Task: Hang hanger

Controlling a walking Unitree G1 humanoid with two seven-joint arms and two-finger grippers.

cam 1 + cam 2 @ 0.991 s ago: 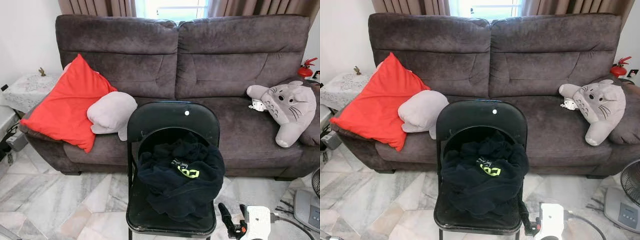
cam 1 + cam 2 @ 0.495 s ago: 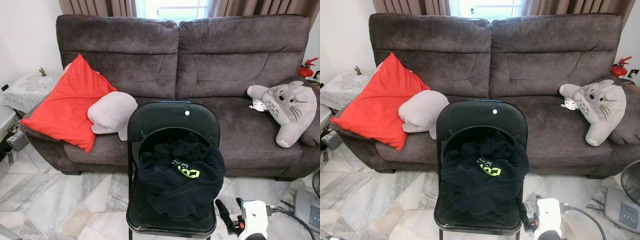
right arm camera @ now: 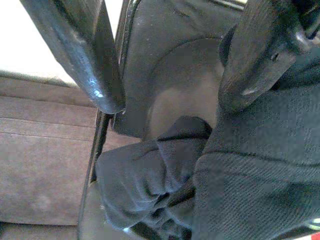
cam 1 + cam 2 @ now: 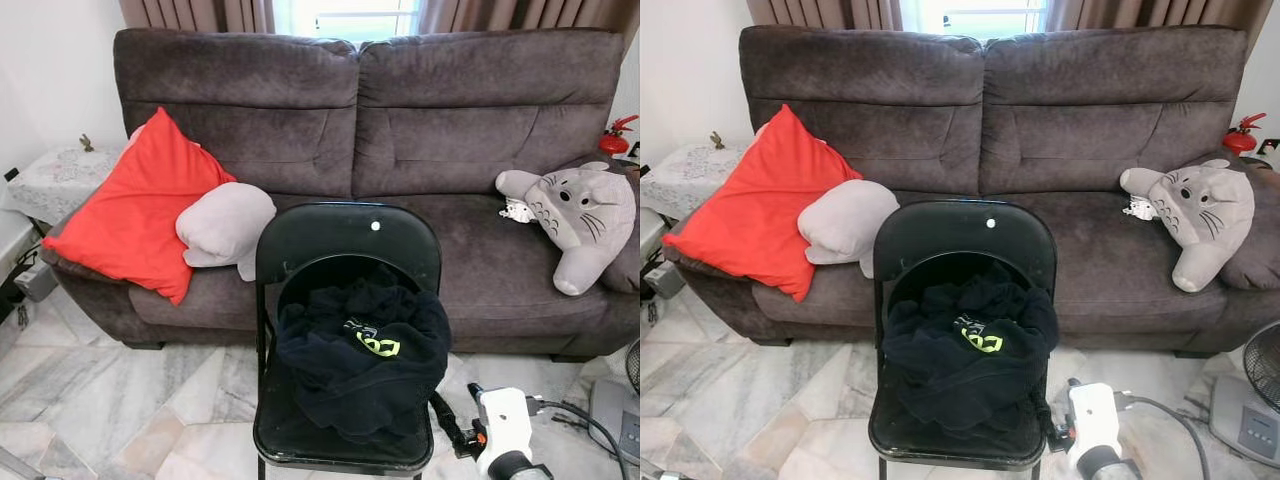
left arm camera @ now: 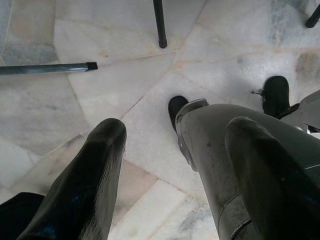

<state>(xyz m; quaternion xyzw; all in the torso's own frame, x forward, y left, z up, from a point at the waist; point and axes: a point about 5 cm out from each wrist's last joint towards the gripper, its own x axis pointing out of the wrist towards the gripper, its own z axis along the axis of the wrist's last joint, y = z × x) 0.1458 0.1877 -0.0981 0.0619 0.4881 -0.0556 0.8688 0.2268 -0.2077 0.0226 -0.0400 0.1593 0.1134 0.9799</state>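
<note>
Step in hand: reaching. Right gripper (image 3: 165, 65), fingers spread, nothing between, hovering beside black folding metal chair (image 4: 345, 245), near crumpled black garment with yellow-green logo (image 4: 362, 360) on seat. Left gripper (image 5: 175, 165) spread, idle over marble floor (image 5: 100, 95). Hanger: cannot tell where, maybe under garment. Next: closing on garment, probably.

Black garment (image 4: 362, 357) heaped across folding chair (image 4: 340, 240) seat, sofa (image 4: 380, 130) close behind.

A black garment (image 4: 362, 362) with a small yellow-green logo lies crumpled in a heap on the seat of a black folding chair (image 4: 346, 240), bunched toward the backrest and spilling over the seat's right edge. No hanger can be made out among its folds.
</note>
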